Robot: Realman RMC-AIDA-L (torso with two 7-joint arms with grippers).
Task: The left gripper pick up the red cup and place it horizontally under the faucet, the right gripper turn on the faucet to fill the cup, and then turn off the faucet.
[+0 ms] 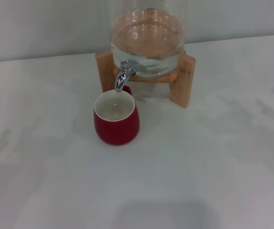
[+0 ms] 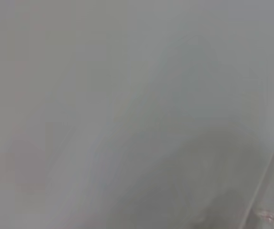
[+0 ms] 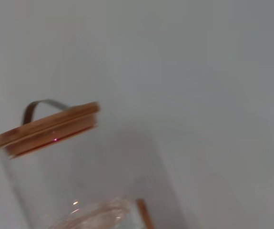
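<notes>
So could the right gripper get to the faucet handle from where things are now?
Probably yes. The faucet sticks out clear of the wooden stand, and only the red cup sits below its spout, leaving the top and right side open. The right gripper itself isn't visible, so its starting distance can't be judged.

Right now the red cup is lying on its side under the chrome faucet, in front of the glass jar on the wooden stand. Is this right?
Not quite. The head view shows the red cup standing upright, its white inside facing up, not lying on its side. The rest holds: it sits under the chrome faucet, in front of the glass jar on the wooden stand.
</notes>
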